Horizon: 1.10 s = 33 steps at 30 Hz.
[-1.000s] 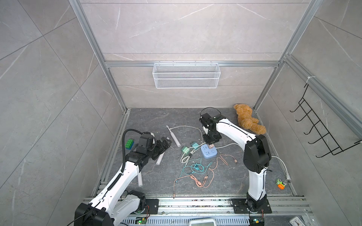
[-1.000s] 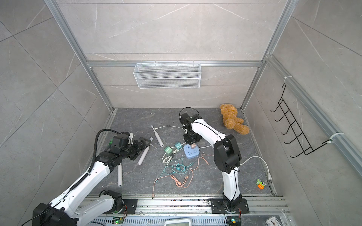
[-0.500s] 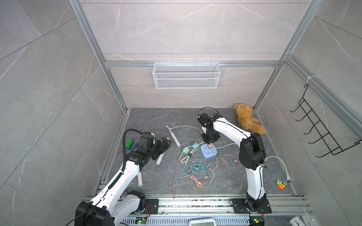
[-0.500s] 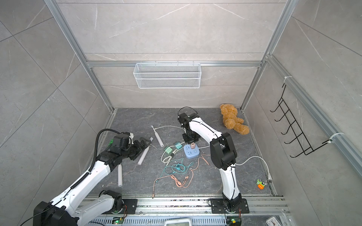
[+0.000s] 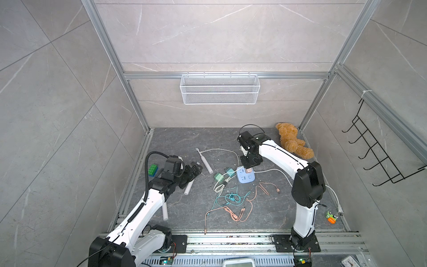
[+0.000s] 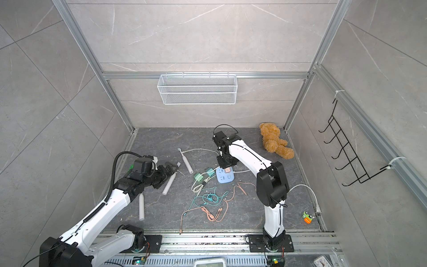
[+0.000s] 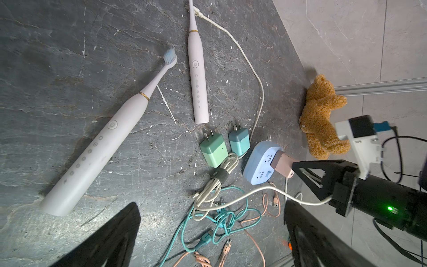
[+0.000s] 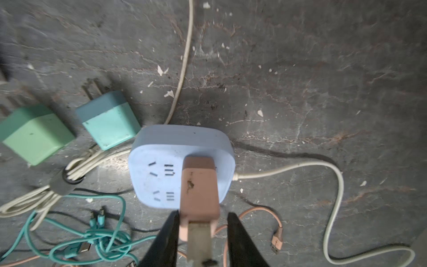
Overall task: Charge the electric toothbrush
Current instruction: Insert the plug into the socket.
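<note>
Easing apart since a second ago, my right gripper (image 8: pixel 203 213) now straddles the pink charger plug (image 8: pixel 199 185) loosely, with a gap showing on one side, and the plug sits seated in the blue power strip (image 8: pixel 159 148). Sweeping from the left, my left gripper (image 5: pixel 195 170) hangs spread wide and empty over a white electric toothbrush (image 7: pixel 101 148) lying flat on the dark floor (image 5: pixel 175 143), with a second toothbrush (image 7: pixel 198 92) just beside it. Next come a green adapter (image 7: pixel 212 148) and a teal adapter (image 7: pixel 239 141), both unplugged, then the strip, and a teddy bear (image 5: pixel 292 143) by the far right corner.
</note>
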Each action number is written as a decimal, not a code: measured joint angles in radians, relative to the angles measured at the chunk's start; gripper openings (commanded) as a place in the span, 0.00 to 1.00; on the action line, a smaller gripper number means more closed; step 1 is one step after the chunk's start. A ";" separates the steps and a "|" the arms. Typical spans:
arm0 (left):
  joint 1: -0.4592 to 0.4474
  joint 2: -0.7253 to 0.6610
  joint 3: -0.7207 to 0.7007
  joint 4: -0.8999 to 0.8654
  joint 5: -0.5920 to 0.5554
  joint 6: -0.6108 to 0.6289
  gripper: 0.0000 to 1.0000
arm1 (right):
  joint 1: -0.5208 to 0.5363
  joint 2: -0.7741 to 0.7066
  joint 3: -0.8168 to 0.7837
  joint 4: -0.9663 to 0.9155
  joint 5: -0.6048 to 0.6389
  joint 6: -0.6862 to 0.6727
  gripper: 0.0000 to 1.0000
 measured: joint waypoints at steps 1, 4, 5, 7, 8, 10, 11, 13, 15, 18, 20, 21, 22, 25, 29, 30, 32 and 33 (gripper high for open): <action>0.000 0.000 0.000 -0.003 -0.003 0.000 0.99 | 0.000 -0.019 0.000 0.003 -0.006 -0.001 0.46; 0.000 0.000 0.003 -0.016 -0.016 0.004 0.99 | 0.000 -0.074 -0.012 0.018 -0.021 -0.004 0.47; 0.000 0.000 0.005 -0.020 -0.019 0.006 0.99 | 0.000 -0.089 -0.020 0.022 -0.024 -0.004 0.47; 0.000 0.000 0.011 -0.024 -0.022 0.007 0.99 | 0.000 -0.101 -0.037 0.026 -0.031 -0.005 0.47; 0.000 0.000 0.016 -0.027 -0.023 0.007 0.99 | 0.000 -0.101 -0.048 0.029 -0.035 -0.005 0.47; 0.001 0.000 0.022 -0.029 -0.023 0.007 0.99 | 0.000 -0.101 -0.074 0.034 -0.040 -0.007 0.47; 0.001 0.000 0.023 -0.030 -0.023 0.007 0.99 | 0.000 -0.101 -0.085 0.031 -0.042 -0.007 0.47; 0.001 0.000 0.023 -0.031 -0.023 0.007 0.99 | 0.000 -0.100 -0.098 0.033 -0.042 -0.008 0.47; 0.002 0.000 0.023 -0.031 -0.023 0.007 0.99 | 0.000 -0.100 -0.103 0.033 -0.039 -0.008 0.46; 0.003 0.000 0.023 -0.032 -0.023 0.007 0.99 | 0.000 -0.089 -0.103 0.034 -0.029 -0.008 0.46; 0.003 0.000 0.023 -0.031 -0.023 0.007 0.99 | 0.000 -0.074 -0.103 0.037 -0.018 -0.007 0.46; 0.003 0.000 0.023 -0.032 -0.023 0.007 0.99 | 0.000 -0.064 -0.103 0.039 -0.008 -0.008 0.46; 0.003 0.000 0.023 -0.032 -0.024 0.007 0.99 | 0.000 -0.053 -0.102 0.040 -0.002 -0.008 0.46; 0.003 0.000 0.023 -0.032 -0.024 0.007 0.99 | -0.002 -0.006 -0.091 0.043 0.015 -0.008 0.45; 0.003 0.000 0.023 -0.035 -0.025 0.007 0.99 | -0.009 0.036 -0.080 0.048 0.023 -0.007 0.47; 0.003 0.000 0.023 -0.035 -0.025 0.007 0.99 | -0.010 0.042 -0.072 0.048 0.024 -0.008 0.48; 0.003 0.000 0.023 -0.035 -0.025 0.007 0.99 | -0.010 0.046 -0.067 0.049 0.026 -0.007 0.52; 0.003 0.000 0.023 -0.036 -0.025 0.007 0.99 | -0.010 0.047 -0.067 0.049 0.025 -0.006 0.58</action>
